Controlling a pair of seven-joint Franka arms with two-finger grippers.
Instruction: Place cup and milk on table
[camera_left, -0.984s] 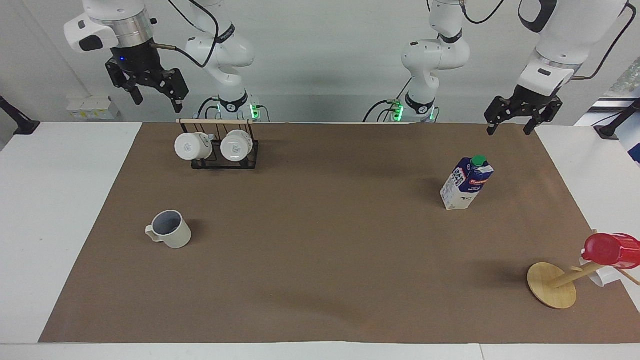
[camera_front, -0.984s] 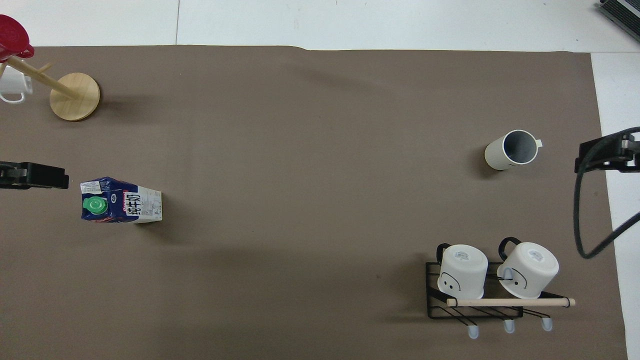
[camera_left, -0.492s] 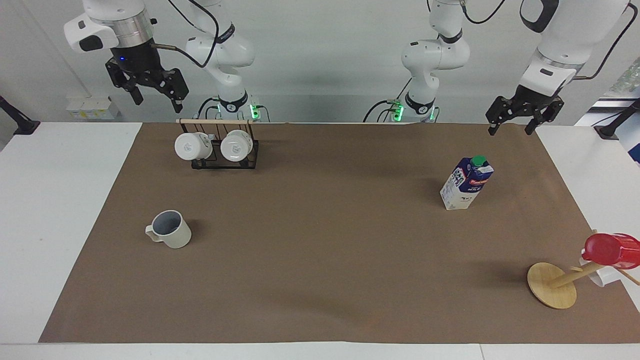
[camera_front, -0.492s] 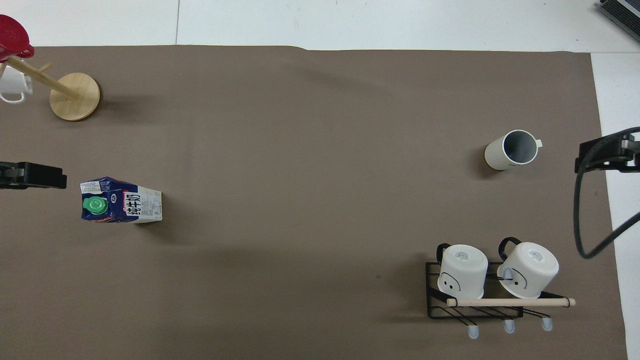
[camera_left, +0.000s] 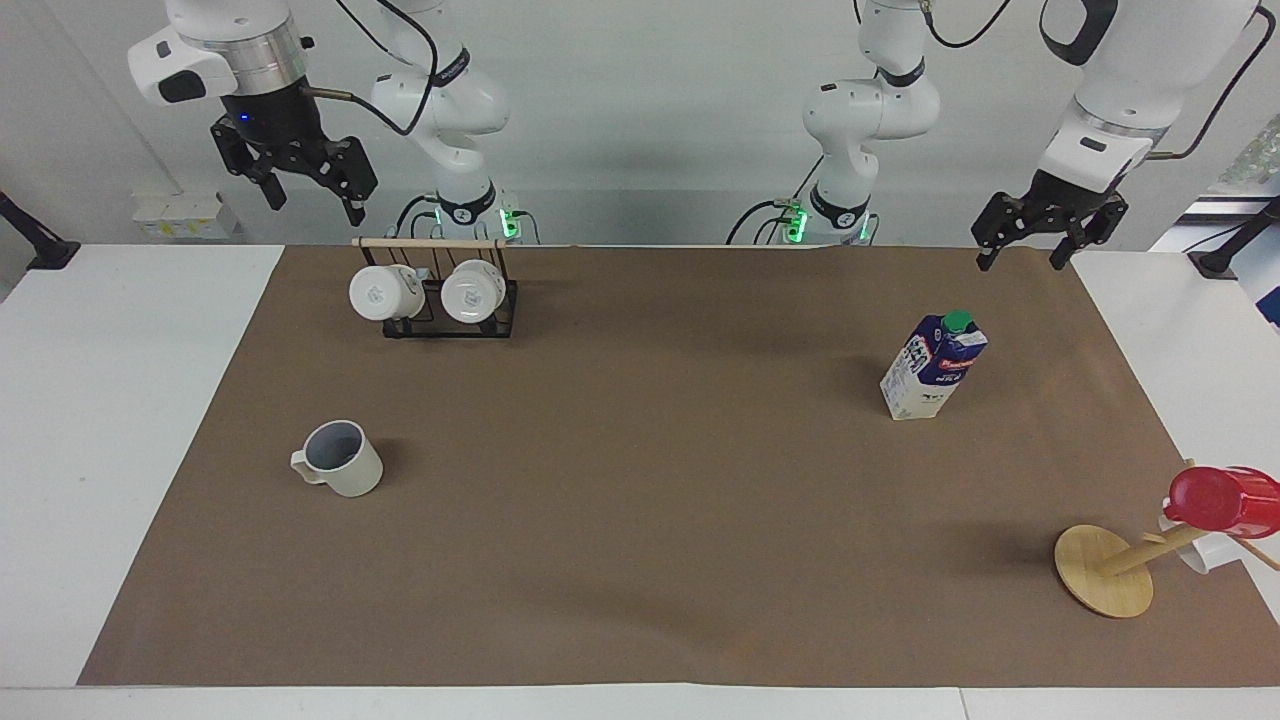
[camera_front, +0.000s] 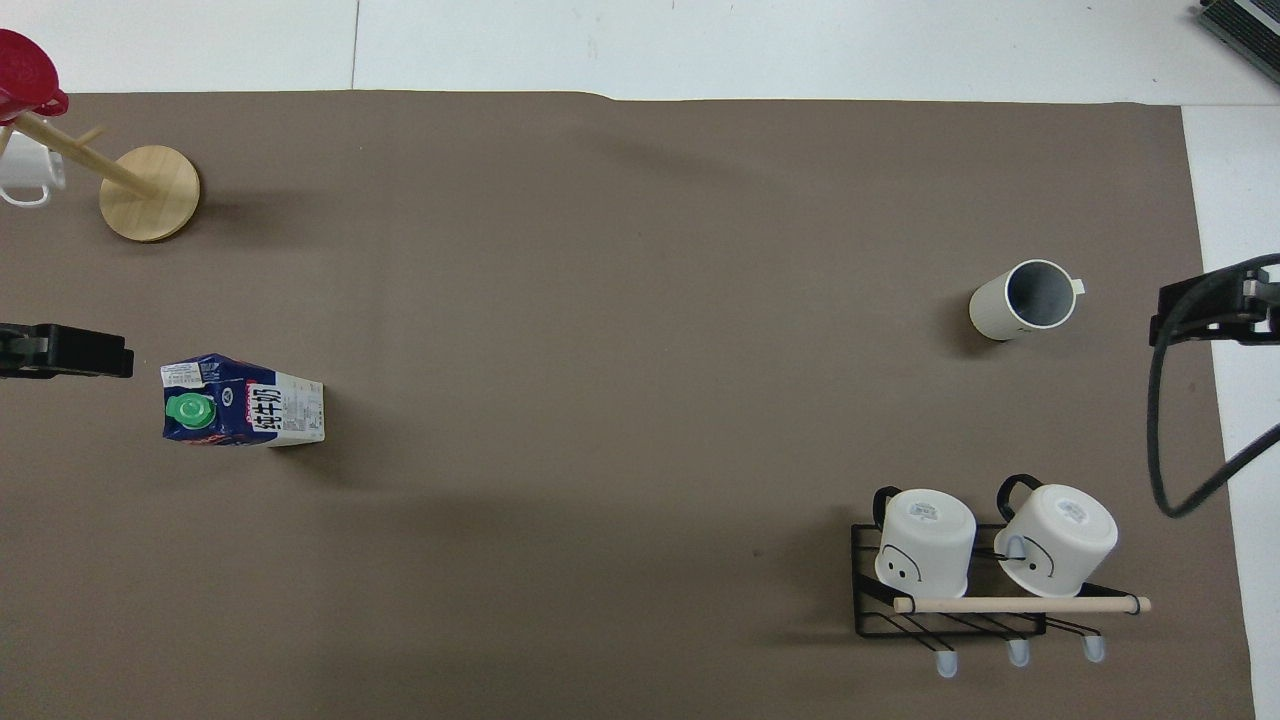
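The cup (camera_left: 340, 458) stands upright on the table's brown sheet (camera_left: 640, 520) toward the right arm's end; it also shows in the overhead view (camera_front: 1025, 300). The milk (camera_left: 932, 365) stands upright on the sheet toward the left arm's end, its green cap up, and shows in the overhead view (camera_front: 245, 402) too. My right gripper (camera_left: 315, 205) hangs open and empty, high above the table's edge beside the mug rack. My left gripper (camera_left: 1018, 258) hangs open and empty above the sheet, clear of the milk.
A black wire rack (camera_left: 440, 318) with a wooden bar holds two white mugs, nearer to the robots than the cup. A wooden mug tree (camera_left: 1105, 570) carries a shiny red cup (camera_left: 1215, 498) and a white mug, farther from the robots than the milk.
Both grippers have hardly moved. The cup and the milk have not moved.
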